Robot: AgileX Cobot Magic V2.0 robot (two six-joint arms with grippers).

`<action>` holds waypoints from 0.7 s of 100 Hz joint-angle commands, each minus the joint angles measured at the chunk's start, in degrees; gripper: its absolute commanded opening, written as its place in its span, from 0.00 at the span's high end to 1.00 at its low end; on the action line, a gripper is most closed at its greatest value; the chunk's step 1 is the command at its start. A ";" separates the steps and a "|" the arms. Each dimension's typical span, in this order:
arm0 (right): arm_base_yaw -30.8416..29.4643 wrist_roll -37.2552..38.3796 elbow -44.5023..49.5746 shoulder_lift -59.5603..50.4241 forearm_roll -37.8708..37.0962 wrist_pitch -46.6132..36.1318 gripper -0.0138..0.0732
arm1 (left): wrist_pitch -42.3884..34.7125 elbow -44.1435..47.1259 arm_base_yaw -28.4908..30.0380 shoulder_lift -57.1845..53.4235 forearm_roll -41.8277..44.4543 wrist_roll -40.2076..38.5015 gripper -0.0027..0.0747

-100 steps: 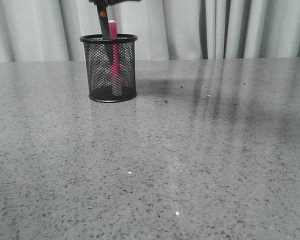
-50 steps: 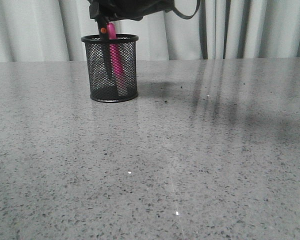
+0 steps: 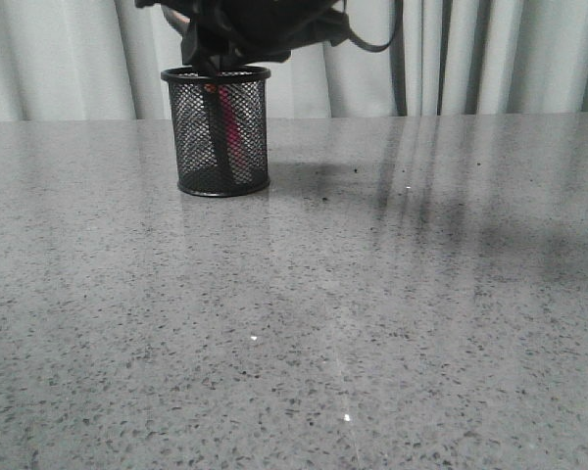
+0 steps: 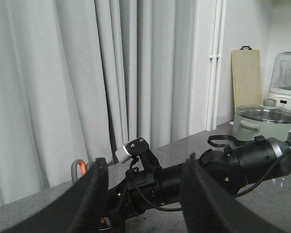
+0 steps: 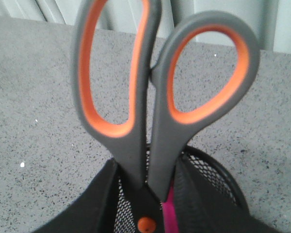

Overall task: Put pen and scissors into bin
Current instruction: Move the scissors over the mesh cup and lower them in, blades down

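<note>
We see the pen (image 3: 236, 137) standing in the bin (image 3: 220, 132), far left on the surface (image 3: 372, 294). The scissors (image 5: 155, 97) are blade-down inside, clamped by our right hand (image 5: 148, 191); only release remains. Half a second ago they rode higher. Left hand (image 4: 140, 194) gapes empty.

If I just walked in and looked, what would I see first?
First, the big scissors with orange-lined loops, standing handles-up between the right gripper fingers, blades down inside the bin. That black mesh cup sits at the far left of the grey table, with the pink pen showing through its mesh. The left gripper is open, held back from the curtain.
</note>
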 commanded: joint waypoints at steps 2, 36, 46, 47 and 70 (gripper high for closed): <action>0.07 -0.16 -1.52 -4.42 0.01 -4.37 0.67 | -3.72 -1.25 0.04 0.46 -1.15 -0.35 0.56; 0.07 -0.16 -1.52 -6.09 0.01 -3.82 0.44 | -3.72 -1.25 0.04 0.46 -1.15 -0.35 0.56; 0.07 -0.16 -1.52 -6.09 0.01 -3.35 0.39 | -3.72 -1.25 0.04 0.46 -1.15 -0.35 0.56; 0.07 -0.16 -1.52 -6.09 0.01 -3.22 0.38 | -3.72 -1.25 0.04 0.46 -1.15 -0.35 0.56; 0.07 -0.16 -1.52 -7.68 0.01 -2.54 0.40 | -3.63 -1.25 0.04 0.46 -1.15 -0.35 0.56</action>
